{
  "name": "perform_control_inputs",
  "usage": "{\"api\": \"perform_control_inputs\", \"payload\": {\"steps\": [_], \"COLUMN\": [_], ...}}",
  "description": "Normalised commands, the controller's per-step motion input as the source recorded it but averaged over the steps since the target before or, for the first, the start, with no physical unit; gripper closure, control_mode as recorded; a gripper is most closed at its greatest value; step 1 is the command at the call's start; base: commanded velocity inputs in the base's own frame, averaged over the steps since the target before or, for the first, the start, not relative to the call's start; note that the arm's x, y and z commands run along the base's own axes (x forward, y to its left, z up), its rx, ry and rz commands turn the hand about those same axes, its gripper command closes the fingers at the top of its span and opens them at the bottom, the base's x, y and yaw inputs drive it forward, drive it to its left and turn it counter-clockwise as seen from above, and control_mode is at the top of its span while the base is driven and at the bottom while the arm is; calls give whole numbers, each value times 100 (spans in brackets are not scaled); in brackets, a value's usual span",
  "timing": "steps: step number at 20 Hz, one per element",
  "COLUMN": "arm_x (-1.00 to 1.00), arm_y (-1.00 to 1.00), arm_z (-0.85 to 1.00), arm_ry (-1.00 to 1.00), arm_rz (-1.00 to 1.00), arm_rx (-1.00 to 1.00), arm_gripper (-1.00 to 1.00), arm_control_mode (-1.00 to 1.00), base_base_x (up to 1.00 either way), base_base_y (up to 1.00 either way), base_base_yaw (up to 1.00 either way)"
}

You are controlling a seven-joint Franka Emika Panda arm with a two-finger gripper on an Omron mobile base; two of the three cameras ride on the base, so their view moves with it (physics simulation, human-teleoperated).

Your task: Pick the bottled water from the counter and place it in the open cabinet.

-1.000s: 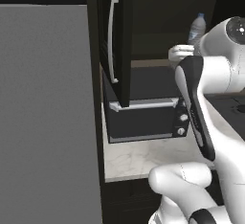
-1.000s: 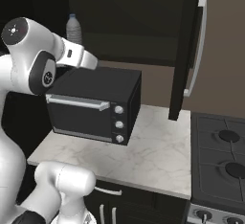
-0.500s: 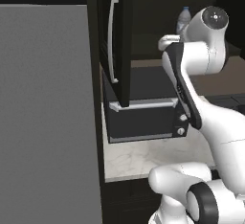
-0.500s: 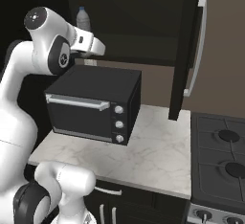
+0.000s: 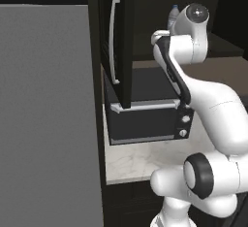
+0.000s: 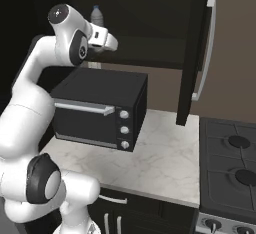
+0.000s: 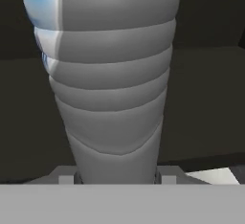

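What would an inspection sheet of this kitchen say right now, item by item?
Surface: marble ledge, bearing a black toaster oven.
Job's things: water bottle held upright, raised in front of the dark open cabinet; not yet set on the shelf.
Clutter: nothing seen.
Grippers: gripper with fingers shut on the water bottle, high above the toaster oven.
Cables: nothing seen.
Surroundings: cabinet door with a silver bar handle hanging open; grey refrigerator beside it; stove burners at the far side of the ledge.
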Motion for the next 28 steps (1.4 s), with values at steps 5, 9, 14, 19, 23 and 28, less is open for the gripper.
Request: {"api": "perform_control_inputs", "payload": {"steps": [5, 9, 14, 19, 23, 28], "arm_x": [79, 67, 48, 30, 24, 21], "arm_y": [0, 0, 0, 0, 0, 0], "arm_z": [-14, -12, -10, -10, -14, -23], "arm_ry": [0, 0, 0, 0, 0, 0], "arm_rz": [0, 0, 0, 0, 0, 0], "arm_rx": [0, 0, 0, 0, 0, 0], "arm_gripper": [100, 100, 100, 100, 100, 100], "arm_control_mode": [-100, -100, -100, -100, -100, -100], "base_base_x": [0, 0, 0, 0, 0, 0], "base_base_y": [0, 0, 0, 0, 0, 0], "base_base_yaw": [0, 0, 0, 0, 0, 0]}}
